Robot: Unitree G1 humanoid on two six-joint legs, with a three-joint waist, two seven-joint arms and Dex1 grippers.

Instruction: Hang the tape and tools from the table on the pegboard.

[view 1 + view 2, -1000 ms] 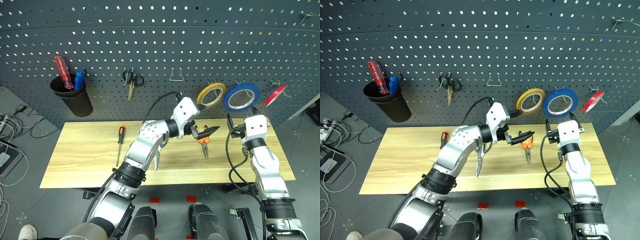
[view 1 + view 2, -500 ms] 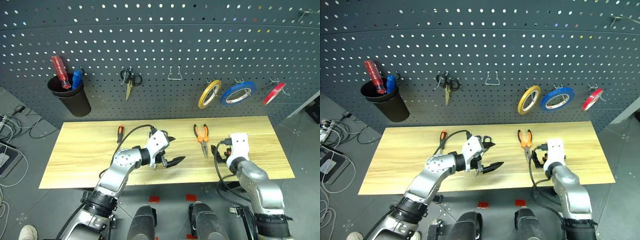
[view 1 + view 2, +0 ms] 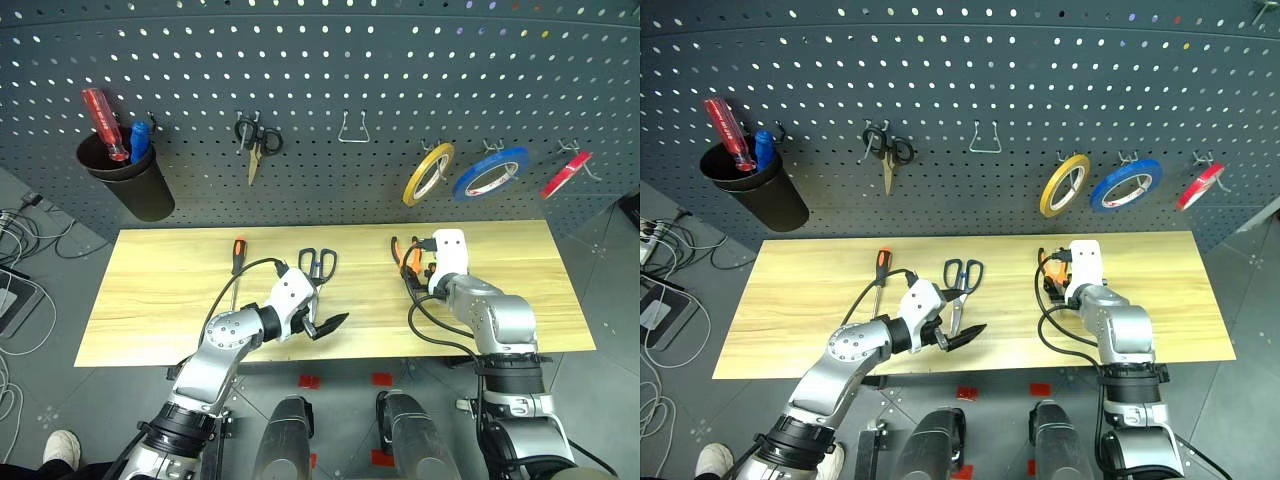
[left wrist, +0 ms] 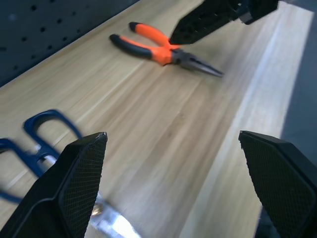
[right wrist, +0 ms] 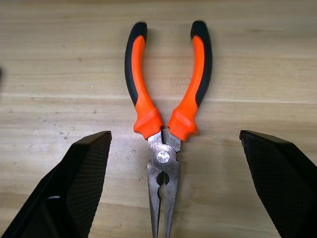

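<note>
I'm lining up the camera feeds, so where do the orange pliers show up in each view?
Left eye view: pliers on the table, right of centre, partly behind the right pincer.
Right eye view, same spot.
Left wrist view, far across the table.
Right wrist view, centred between the open fingers.
Shared landmark: the table's pale wood planks.

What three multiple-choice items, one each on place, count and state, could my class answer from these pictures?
1. Where do the orange-and-black-handled needle-nose pliers lie?
A. in the black cup
B. on the pale wood table
C. on a pegboard hook

2. How many tape rolls hang on the dark grey pegboard?
A. one
B. two
C. three

3. How is the right gripper?
A. open
B. shut on the pliers
C. shut on tape

Key: B, flat on the planks; C, yellow roll, blue roll, red roll; A, fingers wide apart either side of the pliers.
</note>
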